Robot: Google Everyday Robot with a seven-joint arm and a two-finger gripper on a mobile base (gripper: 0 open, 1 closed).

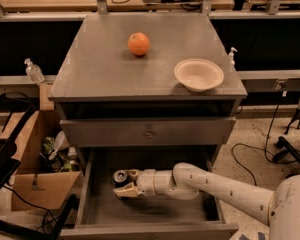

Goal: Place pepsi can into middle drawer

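Observation:
The middle drawer [160, 210] is pulled open below the cabinet top, and its grey floor shows. My arm reaches into it from the right. My gripper [122, 184] is inside the drawer at its left middle, low over the floor. It is opening around the pepsi can [121, 176], a small dark can with its silver top facing up. The can stands upright between the tan fingers [126, 191]. I cannot tell whether its base touches the drawer floor.
An orange [139, 44] and a white bowl [198, 74] sit on the cabinet top. A closed drawer front with a small knob [149, 132] is above the open drawer. A cardboard box [32, 159] stands at the left. Cables lie on the floor at the right.

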